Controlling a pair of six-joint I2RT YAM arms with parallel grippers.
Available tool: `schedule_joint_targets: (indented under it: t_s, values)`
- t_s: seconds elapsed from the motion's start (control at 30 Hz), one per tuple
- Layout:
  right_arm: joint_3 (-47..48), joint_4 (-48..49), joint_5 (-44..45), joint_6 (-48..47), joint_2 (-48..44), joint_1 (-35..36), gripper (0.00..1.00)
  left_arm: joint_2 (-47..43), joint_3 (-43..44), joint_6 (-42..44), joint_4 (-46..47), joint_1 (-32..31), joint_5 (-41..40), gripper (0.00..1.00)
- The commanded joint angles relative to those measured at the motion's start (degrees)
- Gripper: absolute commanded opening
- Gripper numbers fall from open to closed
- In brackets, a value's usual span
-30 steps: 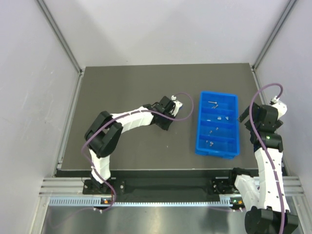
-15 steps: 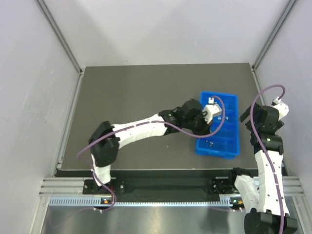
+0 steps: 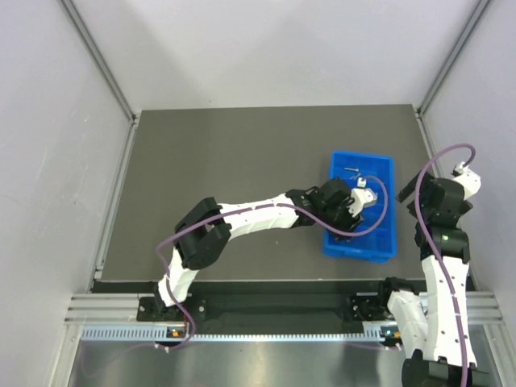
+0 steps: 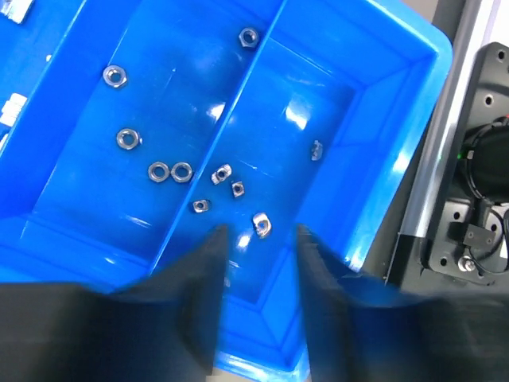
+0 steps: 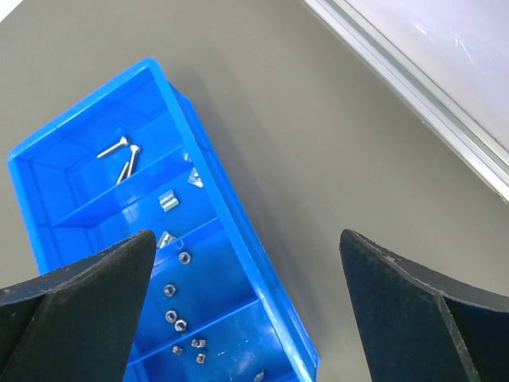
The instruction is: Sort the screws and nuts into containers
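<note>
My desk (image 3: 226, 153) is a dark grey slab (matte, nothing fancy). Lying flat on it, on my right half and near the front edge, I see the blue containers tray (image 3: 359, 255).

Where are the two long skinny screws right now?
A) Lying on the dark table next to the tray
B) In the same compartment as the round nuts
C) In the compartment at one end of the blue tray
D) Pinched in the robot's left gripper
C: the screws lie side by side in an end compartment of the blue tray, the one farthest from the robot's bases in the top view, with no nuts beside them.
</note>
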Motion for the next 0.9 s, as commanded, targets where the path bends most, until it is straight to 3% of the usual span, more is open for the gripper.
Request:
schedule_joint_targets:
  t_s: [0.0, 0.03, 0.07, 0.27, 0.4, 0.47, 0.57, 0.7, 0.8, 0.87]
  values:
    - [0.9, 1.9, -0.7, -0.7, -0.6, 0.0, 1.0, -3.9, 1.4, 0.1, 0.8, -0.4, -1.9, 0.48]
    - [1.1, 1.9, -1.4, -0.8, -0.5, 0.0, 1.0, -4.6, 1.3, 0.0, 1.0, -0.4, -2.6, 0.61]
    - [1.4, 2.0, -2.0, -1.0, -0.4, -0.1, 1.0, -5.4, 1.3, -0.8, 1.0, -0.4, -3.6, 0.64]
    - [4.0, 4.1, -6.3, -2.6, -0.4, -0.1, 1.0, -16.1, -1.2, -10.7, 2.5, 2.9, -17.3, 0.77]
    - [6.7, 7.6, -11.5, -2.4, -0.1, -0.1, 1.0, -24.9, -6.9, -20.7, 2.7, 13.4, -14.4, 0.78]
    - [7.7, 11.8, -14.9, -2.4, 0.0, 0.0, 1.0, -30.4, -11.6, -24.5, 2.3, 21.6, -12.8, 0.78]
    - [8.6, 18.6, -25.7, -3.3, 0.8, -0.1, 1.0, -37.2, -16.6, -26.8, -1.0, 31.2, -17.3, 0.78]
    - [12.2, 22.9, -37.5, -3.8, 4.1, 0.6, 1.0, -47.0, -24.0, -30.6, -5.1, 47.2, -16.3, 0.78]
    - [13.1, 23.0, -39.2, -3.7, 4.4, 1.1, 1.0, -55.9, -32.9, -31.9, -6.5, 54.1, -17.7, 0.78]
    - [11.2, 23.1, -39.2, -3.0, 2.6, 1.2, 1.0, -62.0, -35.6, -32.3, -8.3, 55.3, -21.1, 0.79]
